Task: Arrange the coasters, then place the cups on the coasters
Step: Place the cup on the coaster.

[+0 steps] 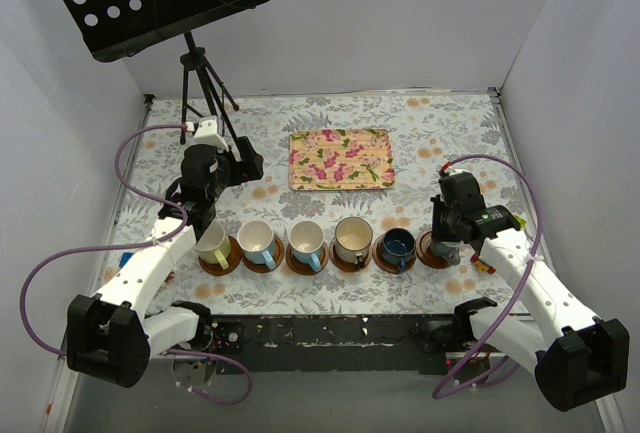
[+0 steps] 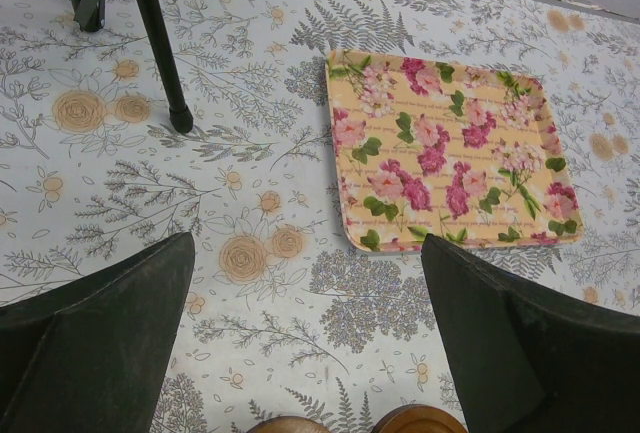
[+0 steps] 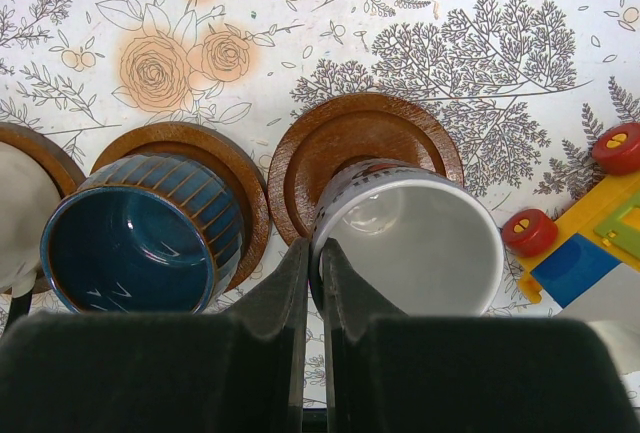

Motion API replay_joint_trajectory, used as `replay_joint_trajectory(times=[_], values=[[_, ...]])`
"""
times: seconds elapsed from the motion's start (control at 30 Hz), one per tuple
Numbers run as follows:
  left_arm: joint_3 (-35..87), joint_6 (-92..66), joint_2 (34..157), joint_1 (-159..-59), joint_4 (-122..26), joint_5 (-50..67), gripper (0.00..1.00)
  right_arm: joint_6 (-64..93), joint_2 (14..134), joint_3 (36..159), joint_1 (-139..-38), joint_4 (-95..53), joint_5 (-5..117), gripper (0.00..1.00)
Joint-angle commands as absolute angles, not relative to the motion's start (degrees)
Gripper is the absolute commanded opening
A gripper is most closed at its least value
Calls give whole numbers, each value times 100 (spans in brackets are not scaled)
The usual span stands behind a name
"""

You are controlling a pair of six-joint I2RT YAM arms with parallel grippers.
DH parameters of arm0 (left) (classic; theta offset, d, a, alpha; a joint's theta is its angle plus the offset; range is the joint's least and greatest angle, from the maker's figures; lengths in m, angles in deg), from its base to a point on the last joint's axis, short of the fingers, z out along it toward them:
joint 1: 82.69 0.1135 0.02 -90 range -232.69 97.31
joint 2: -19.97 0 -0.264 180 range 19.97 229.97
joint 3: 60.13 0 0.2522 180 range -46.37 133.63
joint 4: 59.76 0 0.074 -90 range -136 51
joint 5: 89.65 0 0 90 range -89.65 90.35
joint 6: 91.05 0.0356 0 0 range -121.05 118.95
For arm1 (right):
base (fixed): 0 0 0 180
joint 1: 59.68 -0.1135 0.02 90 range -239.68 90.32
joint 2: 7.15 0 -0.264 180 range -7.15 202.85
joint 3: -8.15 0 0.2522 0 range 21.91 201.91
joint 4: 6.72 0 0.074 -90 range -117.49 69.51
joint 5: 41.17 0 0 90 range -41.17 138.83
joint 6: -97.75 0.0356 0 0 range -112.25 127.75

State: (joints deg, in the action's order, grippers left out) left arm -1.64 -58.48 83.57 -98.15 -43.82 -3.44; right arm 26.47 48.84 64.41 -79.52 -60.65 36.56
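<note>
Five cups stand in a row on brown coasters: yellow-green (image 1: 213, 243), two light blue (image 1: 258, 241) (image 1: 306, 241), cream (image 1: 352, 240) and dark blue (image 1: 397, 245). My right gripper (image 3: 316, 253) is shut on the left rim of a grey cup with a white inside (image 3: 420, 243). This cup's base is over the near part of the rightmost coaster (image 3: 360, 138); contact is unclear. The dark blue cup (image 3: 140, 243) sits on the coaster beside it. My left gripper (image 2: 305, 243) hangs open and empty just behind the yellow-green cup, with two coaster edges (image 2: 415, 418) below it.
A floral rectangular tray (image 1: 340, 158) lies behind the row, at mid-table. A black music stand on a tripod (image 1: 200, 83) stands at the back left. A colourful toy with red wheels (image 3: 590, 223) lies just right of the grey cup. White walls close in both sides.
</note>
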Motion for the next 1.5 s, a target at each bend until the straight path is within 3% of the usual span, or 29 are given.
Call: replay_joint_trajectory(times=[0.0, 1.47], values=[[13, -5818, 8308, -9798, -4380, -308, 98, 2639, 4884, 6515, -7911, -5775, 3600, 1], [21, -5835, 8334, -9781, -4362, -308, 98, 2700, 4963, 6559, -7998, -5801, 3627, 1]])
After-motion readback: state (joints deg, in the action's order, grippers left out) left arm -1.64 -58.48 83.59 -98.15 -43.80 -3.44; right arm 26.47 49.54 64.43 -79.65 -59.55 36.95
